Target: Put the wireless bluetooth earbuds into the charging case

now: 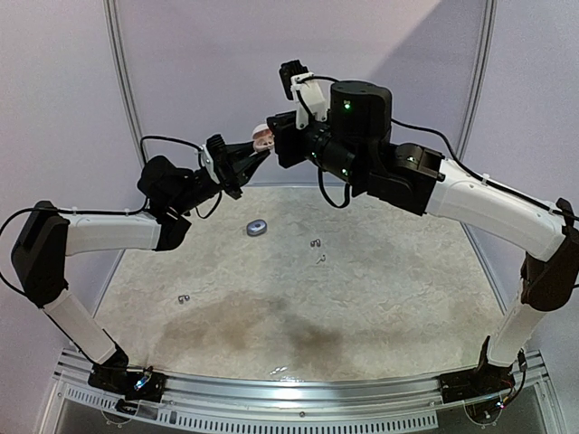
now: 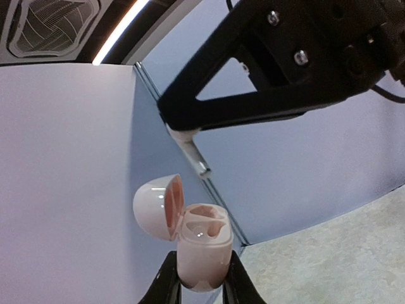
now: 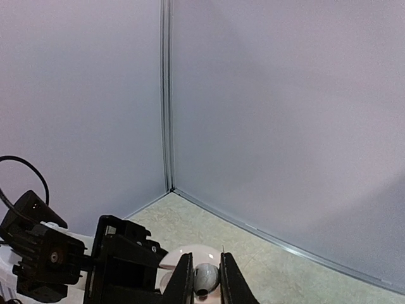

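My left gripper (image 1: pixel 255 154) is shut on the base of a pinkish-white charging case (image 2: pixel 201 250) and holds it high above the table's far edge. The case's lid (image 2: pixel 157 206) is swung open and both slots look empty. My right gripper (image 3: pixel 206 282) is shut on a whitish earbud (image 3: pixel 206 277) right over the case (image 3: pixel 183 258). In the left wrist view the earbud's stem (image 2: pixel 192 147) hangs from the right gripper's black fingers (image 2: pixel 278 76) just above the case. The case also shows in the top view (image 1: pixel 263 137).
A small grey-blue closed case (image 1: pixel 257 228) lies on the table at the far middle. Tiny earbud pieces lie at mid-table (image 1: pixel 316 241), just below that (image 1: pixel 321 259), and at the left (image 1: pixel 184 298). Grey walls meet in a corner (image 3: pixel 166 95) behind.
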Tool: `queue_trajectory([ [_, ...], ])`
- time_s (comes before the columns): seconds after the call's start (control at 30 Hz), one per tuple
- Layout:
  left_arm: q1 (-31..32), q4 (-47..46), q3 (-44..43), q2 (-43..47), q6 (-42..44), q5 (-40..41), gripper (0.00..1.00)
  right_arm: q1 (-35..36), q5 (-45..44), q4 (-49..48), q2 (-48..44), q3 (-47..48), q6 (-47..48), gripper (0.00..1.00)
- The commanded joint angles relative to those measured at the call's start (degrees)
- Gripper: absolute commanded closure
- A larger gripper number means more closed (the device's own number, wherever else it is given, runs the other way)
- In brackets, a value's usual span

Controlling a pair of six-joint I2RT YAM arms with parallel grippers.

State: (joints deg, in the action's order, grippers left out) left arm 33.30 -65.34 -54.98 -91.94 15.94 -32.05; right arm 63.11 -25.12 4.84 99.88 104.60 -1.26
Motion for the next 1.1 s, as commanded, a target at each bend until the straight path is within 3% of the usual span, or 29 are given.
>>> queue_trajectory([
  [0.0, -1.3, 5.8, -0.7, 0.8, -11.6, -10.2, 1.0, 0.4, 5.1, -4.2, -1.6, -2.8, 7.6, 1.0],
  [0.2, -3.2, 12.6, -4.1, 0.5, -21.2, -29.4, 1.0, 0.4, 21.7, -4.0, -9.1, -7.2, 16.9, 1.0],
  [0.4, -4.1, 16.8, -8.9, -0.4, -26.1, -41.8, 1.0, -0.5, 38.3, 3.6, -13.7, -8.1, 30.2, 1.0],
  [0.57, -4.1, 17.2, -13.3, -1.4, -30.1, -47.4, 1.0, -4.3, 53.4, 6.5, -14.6, -7.7, 33.1, 1.0],
  [0.9, -1.8, 15.7, -17.7, -1.7, -38.0, -50.5, 1.0, -5.2, 55.6, 4.0, -12.8, -7.9, 43.7, 1.0],
  [1.07, -1.4, 14.4, -18.2, -1.8, -40.3, -48.2, 1.0, -5.1, 57.2, 1.0, -13.9, -11.6, 43.8, 1.0],
])
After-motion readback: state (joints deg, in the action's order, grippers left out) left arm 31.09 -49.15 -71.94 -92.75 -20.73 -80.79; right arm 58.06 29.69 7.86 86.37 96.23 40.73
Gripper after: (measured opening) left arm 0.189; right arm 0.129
